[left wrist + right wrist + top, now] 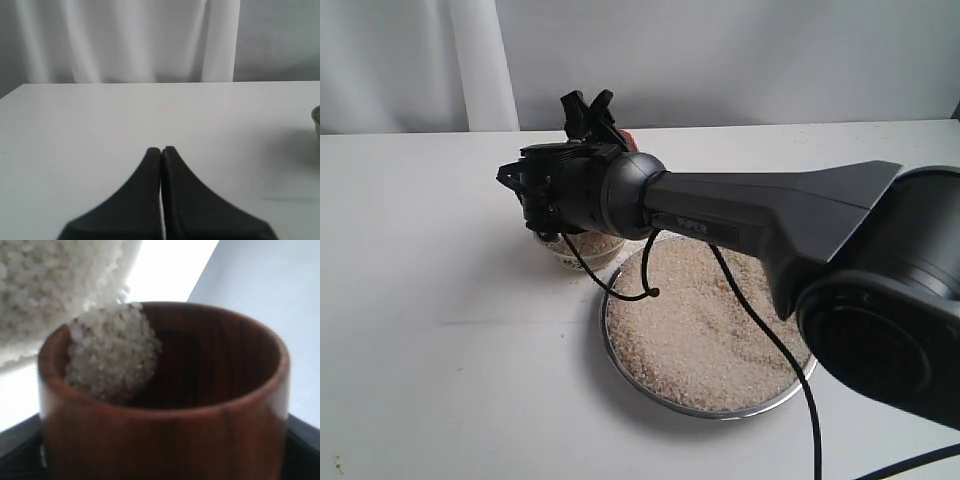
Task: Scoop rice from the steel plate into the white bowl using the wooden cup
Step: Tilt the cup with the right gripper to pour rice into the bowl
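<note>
Table (420,330), white, takes up the left of the exterior view. The left gripper (161,150) shows only in its own wrist view, its two black fingers pressed together with nothing between them, well above the table. At that picture's edge a curved greyish rim (316,120) is cut off, and which vessel it belongs to cannot be told.

Further right in the exterior view, the right arm (770,215) reaches across, and its wrist covers most of the bowl (582,260). Only a strip of pale wall and some rice (595,243) inside show under the black housing. The right gripper (588,110) sticks up behind the wrist. Of the cup (624,137) only a small reddish patch peeks out beside the fingers.

The right wrist view gives the cup close and blurred, clamped between black finger parts that show only at the lower corners. The cup is tipped, and a clump of rice lies against one side of its dark inside, up to the lip. More rice lies out of focus beyond the lip, though whether in bowl or plate cannot be told.

Just right of the bowl, the plate (710,412) holds a broad bed of rice. Its right rim is hidden by the arm's big joint, and a black cable (765,335) hangs across it.
</note>
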`<move>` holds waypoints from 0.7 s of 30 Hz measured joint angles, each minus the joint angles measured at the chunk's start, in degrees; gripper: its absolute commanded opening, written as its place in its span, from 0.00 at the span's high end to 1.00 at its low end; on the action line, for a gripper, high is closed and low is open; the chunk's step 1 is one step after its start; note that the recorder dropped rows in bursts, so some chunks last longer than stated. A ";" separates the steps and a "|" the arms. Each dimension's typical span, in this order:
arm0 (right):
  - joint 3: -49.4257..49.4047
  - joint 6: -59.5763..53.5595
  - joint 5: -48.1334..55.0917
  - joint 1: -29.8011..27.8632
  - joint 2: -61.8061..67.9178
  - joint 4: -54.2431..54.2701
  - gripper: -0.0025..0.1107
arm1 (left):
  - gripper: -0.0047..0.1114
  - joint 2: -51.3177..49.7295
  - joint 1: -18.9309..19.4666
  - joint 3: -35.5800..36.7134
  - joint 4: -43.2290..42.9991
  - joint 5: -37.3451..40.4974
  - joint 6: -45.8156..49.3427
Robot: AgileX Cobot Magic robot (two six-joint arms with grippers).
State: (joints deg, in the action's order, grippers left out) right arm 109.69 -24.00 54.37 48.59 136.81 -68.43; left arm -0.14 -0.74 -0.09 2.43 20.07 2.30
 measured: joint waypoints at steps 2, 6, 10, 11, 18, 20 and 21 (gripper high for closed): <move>0.00 -0.77 2.48 0.00 0.00 0.24 0.98 | 0.96 0.00 0.00 0.00 0.00 0.00 0.00; 0.00 -5.89 6.26 0.00 0.21 4.69 0.98 | 0.96 0.00 0.00 0.00 0.00 0.00 0.00; 0.00 -6.79 6.99 0.39 0.11 6.76 0.98 | 0.96 0.00 0.00 0.00 0.00 0.00 0.00; 0.00 -6.79 6.99 0.49 -0.14 7.13 0.98 | 0.96 0.00 0.00 0.00 0.00 0.00 0.00; 0.00 -7.55 3.92 2.21 -2.13 8.06 0.98 | 0.96 0.00 0.00 0.00 0.00 0.00 0.00; 0.00 -8.55 3.68 2.21 -2.13 7.73 0.98 | 0.96 0.00 0.00 0.00 0.00 0.00 0.00; 0.00 -9.73 3.54 2.21 -2.13 7.16 0.98 | 0.96 0.00 0.00 0.00 0.00 0.00 0.00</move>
State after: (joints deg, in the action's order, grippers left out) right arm 109.69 -33.73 57.90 50.80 134.69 -61.28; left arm -0.14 -0.74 -0.09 2.43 20.07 2.30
